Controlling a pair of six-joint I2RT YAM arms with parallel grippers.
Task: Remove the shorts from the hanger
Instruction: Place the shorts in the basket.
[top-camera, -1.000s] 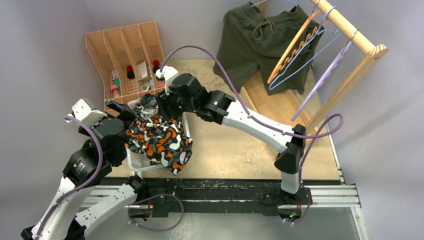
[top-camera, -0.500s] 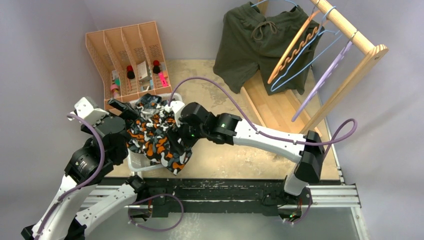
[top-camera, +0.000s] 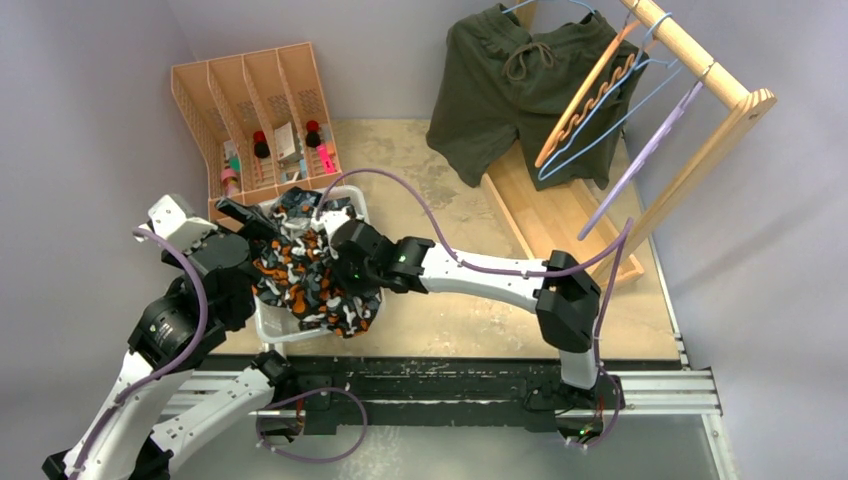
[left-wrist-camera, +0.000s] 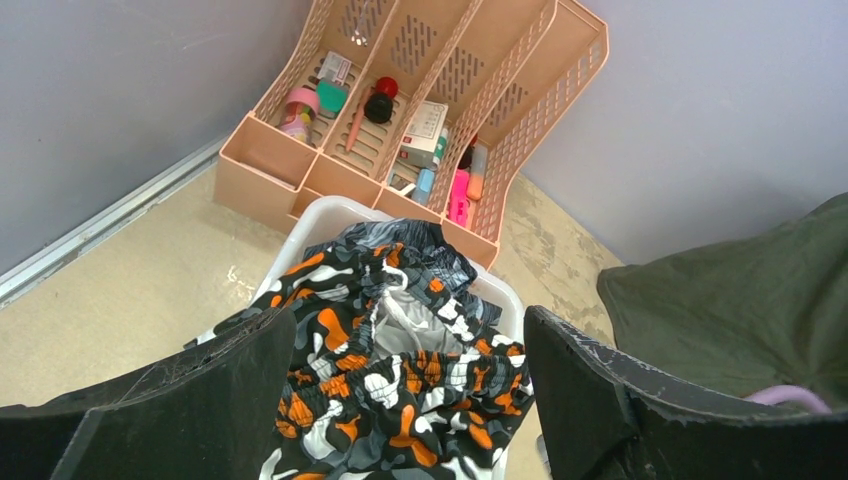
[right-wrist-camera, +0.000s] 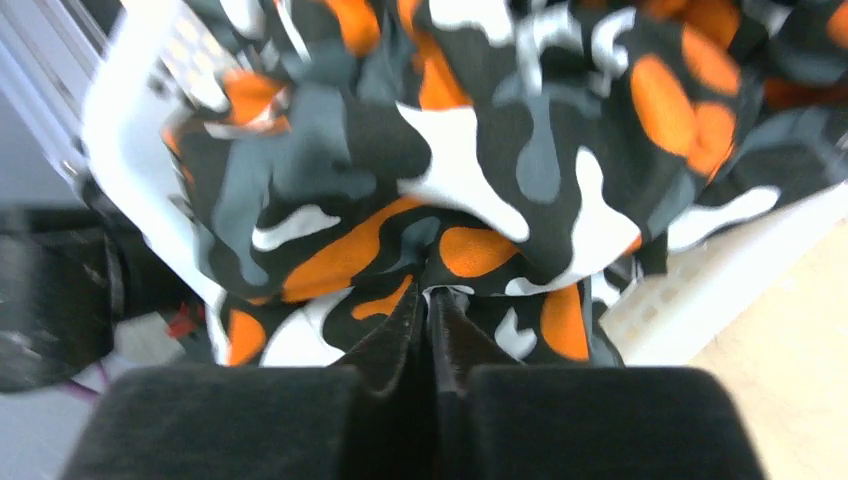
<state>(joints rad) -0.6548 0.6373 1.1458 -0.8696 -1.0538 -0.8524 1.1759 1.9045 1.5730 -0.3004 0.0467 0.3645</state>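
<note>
The orange-black-white camouflage shorts (top-camera: 305, 280) lie bunched in a white bin (top-camera: 357, 197), spilling over its near rim. My right gripper (top-camera: 338, 265) is pressed down into them; in the right wrist view its fingers (right-wrist-camera: 430, 292) are shut with a fold of that fabric (right-wrist-camera: 500, 150) puckered at the tips. My left gripper (left-wrist-camera: 410, 330) stands open just left of the bin, its fingers empty and well above the shorts. Olive green shorts (top-camera: 510, 80) with a drawstring hang on a hanger at the wooden rack (top-camera: 700, 60).
A peach desk organiser (top-camera: 250, 100) with small items stands behind the bin. Bare hangers, wooden (top-camera: 590, 95), blue (top-camera: 600, 135) and purple (top-camera: 640, 160), hang on the rack at the back right. The rack's wooden base (top-camera: 550, 210) lies on the table.
My right arm pulled back toward the near edge, dropped onto the front of the camouflage shorts and shut its fingers. The shorts sank further into the bin. The left arm stayed put.
</note>
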